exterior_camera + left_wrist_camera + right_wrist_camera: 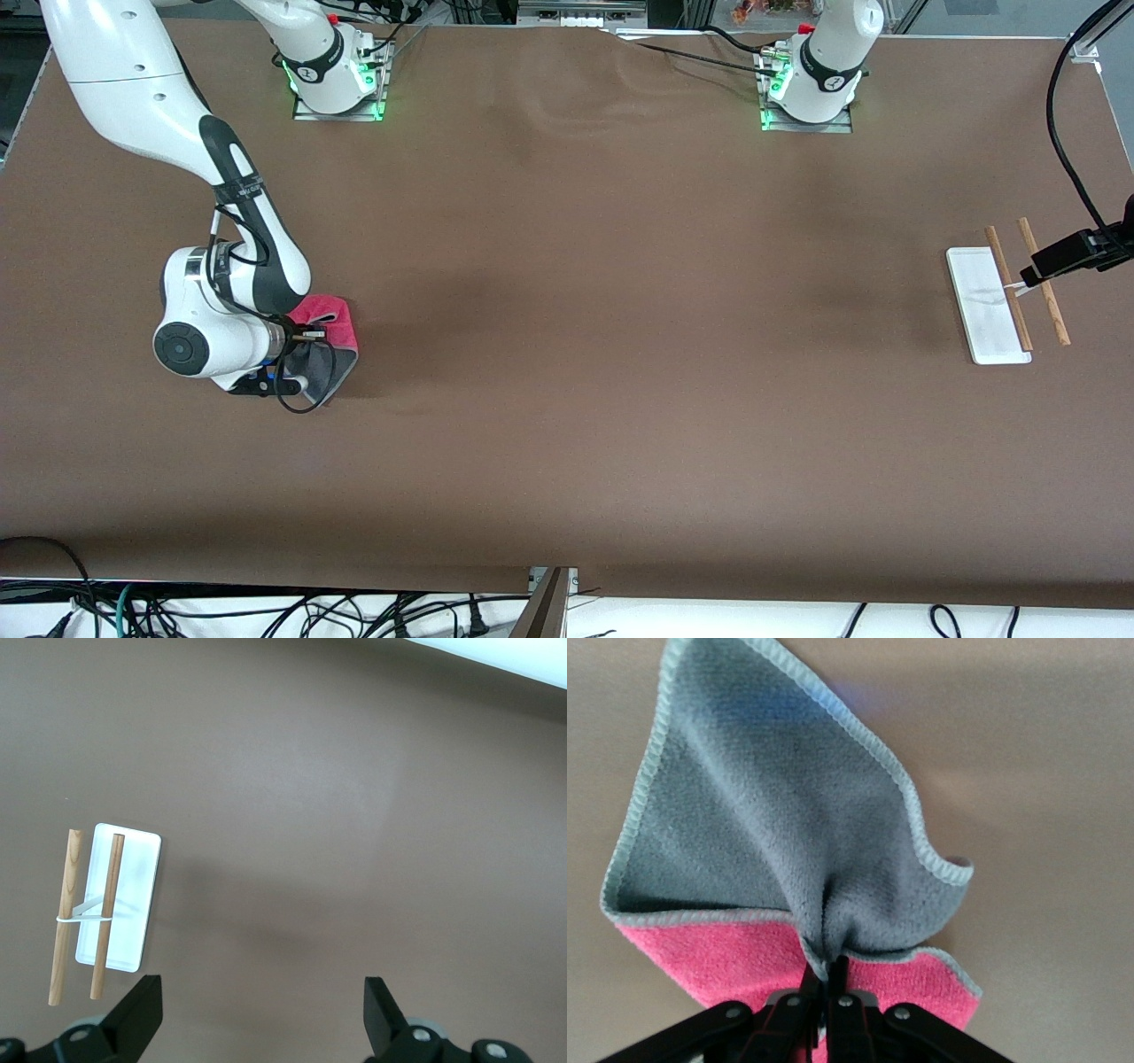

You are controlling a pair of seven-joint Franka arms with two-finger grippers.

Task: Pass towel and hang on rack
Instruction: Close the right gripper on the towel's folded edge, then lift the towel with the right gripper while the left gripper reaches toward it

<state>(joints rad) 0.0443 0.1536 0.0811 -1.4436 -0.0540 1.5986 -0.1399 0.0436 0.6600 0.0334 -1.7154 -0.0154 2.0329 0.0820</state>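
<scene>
The towel [335, 324] lies toward the right arm's end of the table, pink-red face and dark grey face both showing. My right gripper [310, 341] is low over it and shut on a pinched fold of the towel [771, 833]; the fingers [818, 979] meet at the grey edge. I cannot tell whether the cloth is off the table. The rack [985, 306] stands at the left arm's end, white base with two wooden rods. My left gripper [1044, 262] is up over the table beside the rack [133, 895]. It is open wide and empty [263, 1010].
Brown cloth covers the table [567, 354]. The arm bases [337, 80] stand at the edge farthest from the front camera. A black cable [1067, 159] hangs toward the left arm. Cables [266, 611] lie below the table's near edge.
</scene>
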